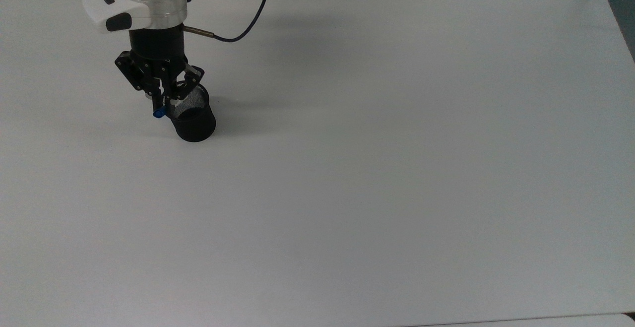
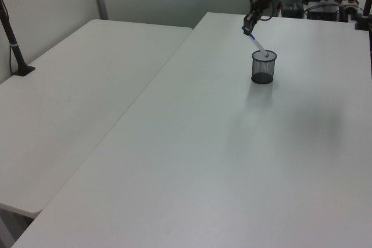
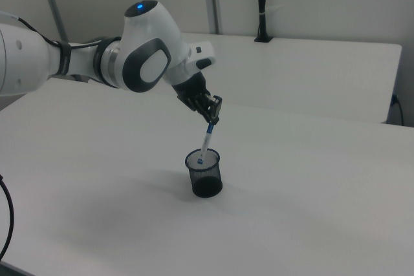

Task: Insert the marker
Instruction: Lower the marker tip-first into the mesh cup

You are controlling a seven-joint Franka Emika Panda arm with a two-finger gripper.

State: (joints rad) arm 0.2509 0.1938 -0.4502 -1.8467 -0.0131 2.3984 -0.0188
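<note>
In the upper left of the top view, the gripper (image 1: pixel 163 99) hangs over the near rim of the black mesh cup (image 1: pixel 194 118), its fingers clamped on the upper part of the marker (image 1: pixel 159 113), whose blue end pokes out just below them. In the left view, at upper right, the marker (image 2: pixel 257 45) slants down from the gripper (image 2: pixel 248 25) with its lower tip right at the cup's (image 2: pixel 263 67) mouth. In the right view, at centre, the marker (image 3: pixel 206 143) is tilted, its lower blue tip just inside the rim of the cup (image 3: pixel 205 174).

By my reading the carrying and aligning are done and insertion has barely begun. Lowering it further and letting go remain.
</note>
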